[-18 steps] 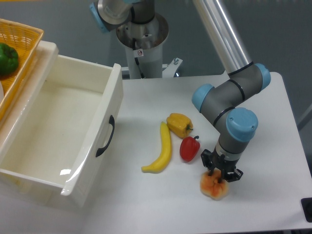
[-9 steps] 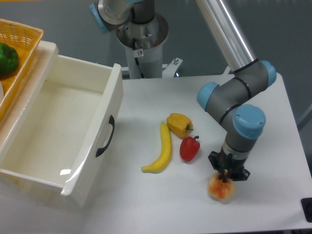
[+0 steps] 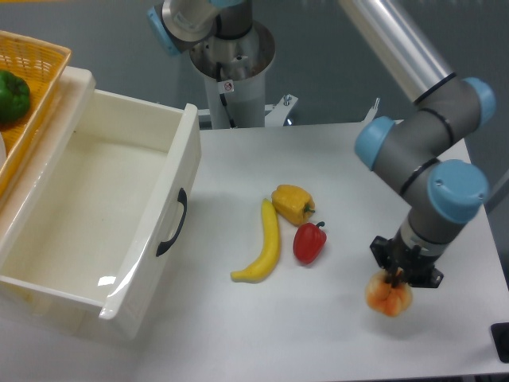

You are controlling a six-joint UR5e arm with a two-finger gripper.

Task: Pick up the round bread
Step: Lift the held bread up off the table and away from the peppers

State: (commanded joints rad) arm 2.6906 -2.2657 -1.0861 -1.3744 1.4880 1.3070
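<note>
The round bread (image 3: 388, 298) is an orange-golden lumpy bun with paler patches, at the front right of the white table (image 3: 238, 334). My gripper (image 3: 395, 280) points straight down and is shut on the bun's top; its fingers are mostly hidden by the wrist above. The bun hangs from the gripper and looks lifted a little off the table. It is well to the right of the red pepper (image 3: 309, 243).
A yellow bell pepper (image 3: 292, 204) and a banana (image 3: 263, 244) lie mid-table beside the red pepper. An open white drawer (image 3: 95, 215) stands at the left. A yellow basket (image 3: 32, 79) with a green pepper (image 3: 12, 95) sits at the far left. The table's right edge is close.
The gripper has moved right with the bread held in it, away from the red pepper, about 50 pixels over the second. The arm's elbow swung right too.
</note>
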